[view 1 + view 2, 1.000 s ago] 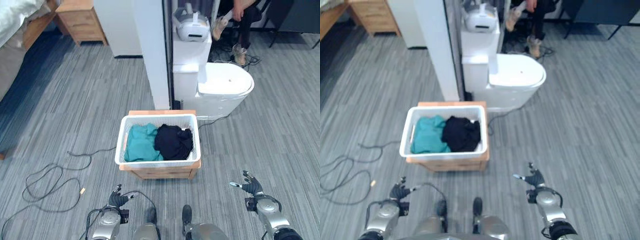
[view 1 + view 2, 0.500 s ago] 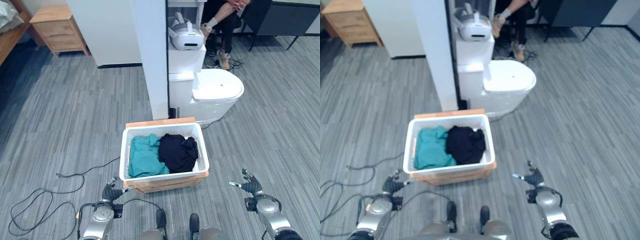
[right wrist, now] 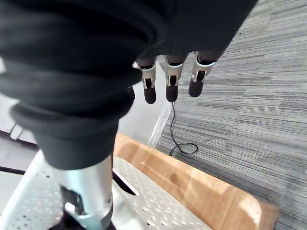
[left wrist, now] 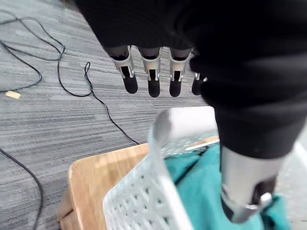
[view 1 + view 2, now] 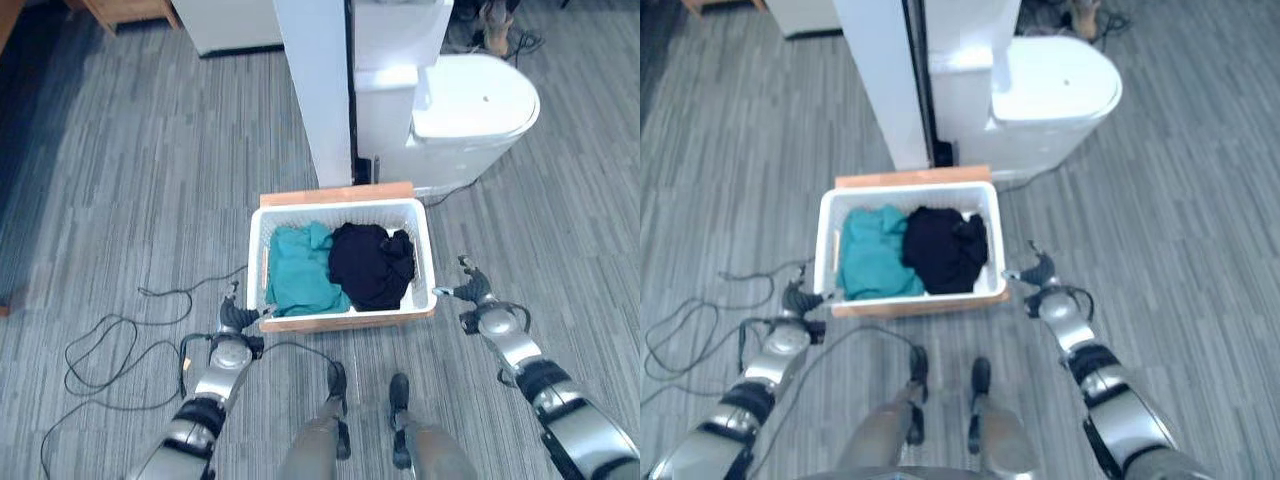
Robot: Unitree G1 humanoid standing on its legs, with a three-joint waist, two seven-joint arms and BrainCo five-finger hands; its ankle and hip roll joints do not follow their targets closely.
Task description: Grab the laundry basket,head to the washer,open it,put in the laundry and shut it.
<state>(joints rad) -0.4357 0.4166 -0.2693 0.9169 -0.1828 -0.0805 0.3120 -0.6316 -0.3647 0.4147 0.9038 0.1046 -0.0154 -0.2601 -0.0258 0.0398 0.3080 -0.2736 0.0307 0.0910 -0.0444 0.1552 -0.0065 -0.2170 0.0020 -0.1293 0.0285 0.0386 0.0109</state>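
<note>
Left eye view puts the left hand (image 5: 236, 318) at seven o'clock of the laundry basket (image 5: 341, 312), fingers straight and spread, holding nothing, just beside its near-left corner. At four o'clock the right hand (image 5: 474, 294) hangs equally spread beside the near-right corner. Left wrist view adds a close look at the perforated rim and the teal garment (image 4: 201, 167). Beyond sits a black garment (image 5: 371, 264), all on a low wooden stand (image 5: 335, 194). At twelve o'clock stand a white pillar (image 5: 315, 90) and toilet (image 5: 470, 105).
</note>
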